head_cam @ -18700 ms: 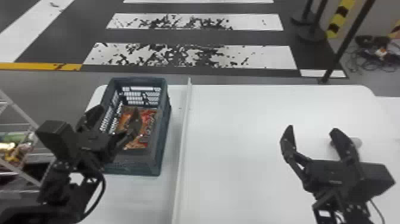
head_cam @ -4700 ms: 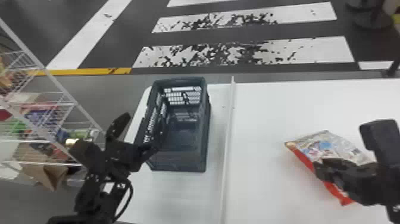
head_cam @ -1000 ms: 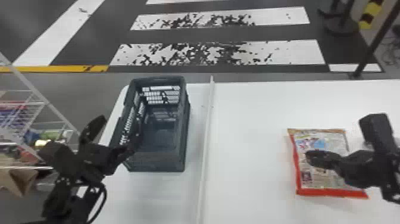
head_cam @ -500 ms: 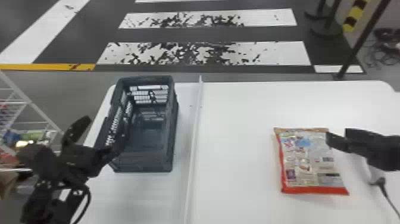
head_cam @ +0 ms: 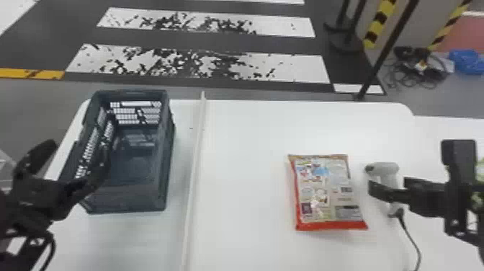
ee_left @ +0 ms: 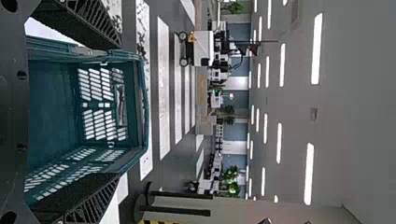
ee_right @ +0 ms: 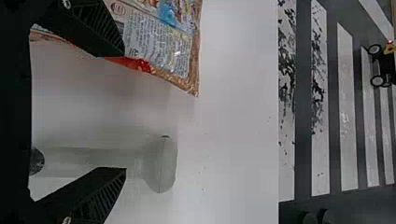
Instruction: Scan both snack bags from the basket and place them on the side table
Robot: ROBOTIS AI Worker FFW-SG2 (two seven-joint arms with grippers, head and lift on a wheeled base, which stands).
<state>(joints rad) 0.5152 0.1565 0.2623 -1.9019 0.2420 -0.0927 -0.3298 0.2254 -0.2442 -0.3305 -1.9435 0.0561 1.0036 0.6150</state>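
White table point(head_cam: 248, 144): both grippers empty

Basket point(head_cam: 126, 198) at left end. Left gripper point(head_cam: 77, 149) by it, right gripper point(head_cam: 414, 171) near scanner; fingers wide apart. Snack bag point(head_cam: 324, 191) flat, between basket and scanner point(head_cam: 387, 168).

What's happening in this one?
Nothing is gripped right now. One snack bag lies flat on the white table, and the handheld scanner is on the robot's right of it. The right gripper hovers at the scanner with its fingers apart, perhaps about to pick it up to scan the bag. The left gripper, also open, is at the basket, which looks empty, on the robot's left.
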